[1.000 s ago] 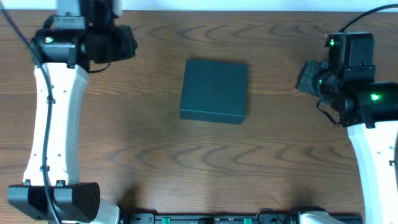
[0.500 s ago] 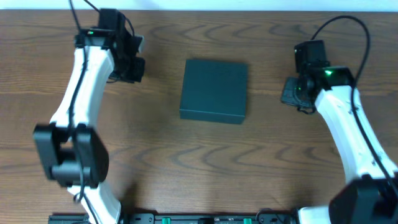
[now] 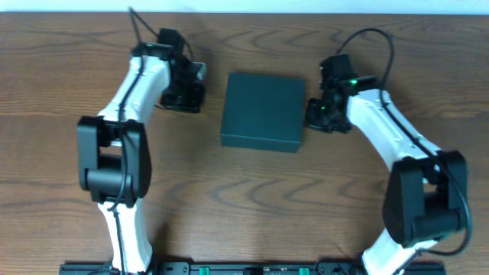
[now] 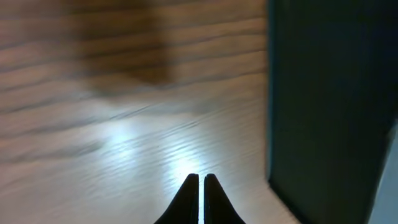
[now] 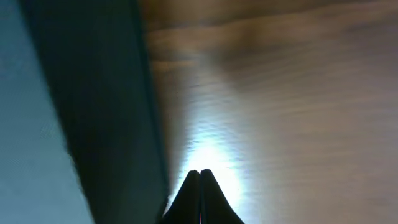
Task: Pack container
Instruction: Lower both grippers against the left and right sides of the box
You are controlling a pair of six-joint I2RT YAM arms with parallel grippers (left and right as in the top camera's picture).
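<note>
The container (image 3: 263, 109) is a dark teal-green square box, lid closed, lying flat at the middle of the wooden table. My left gripper (image 3: 191, 95) is shut and empty, just left of the box; its wrist view shows the box's side (image 4: 329, 106) to the right of the closed fingertips (image 4: 201, 179). My right gripper (image 3: 315, 114) is shut and empty, close beside the box's right edge; its wrist view shows the box wall (image 5: 93, 106) left of the closed fingertips (image 5: 199, 174). No snack packets are in view.
The wooden table (image 3: 244, 198) spreads around the box. Both arms reach in from the front. A dark rail (image 3: 252, 267) runs along the front edge.
Both arms have swung inward from the table's outer sides to either side of the container. The container has not moved.
</note>
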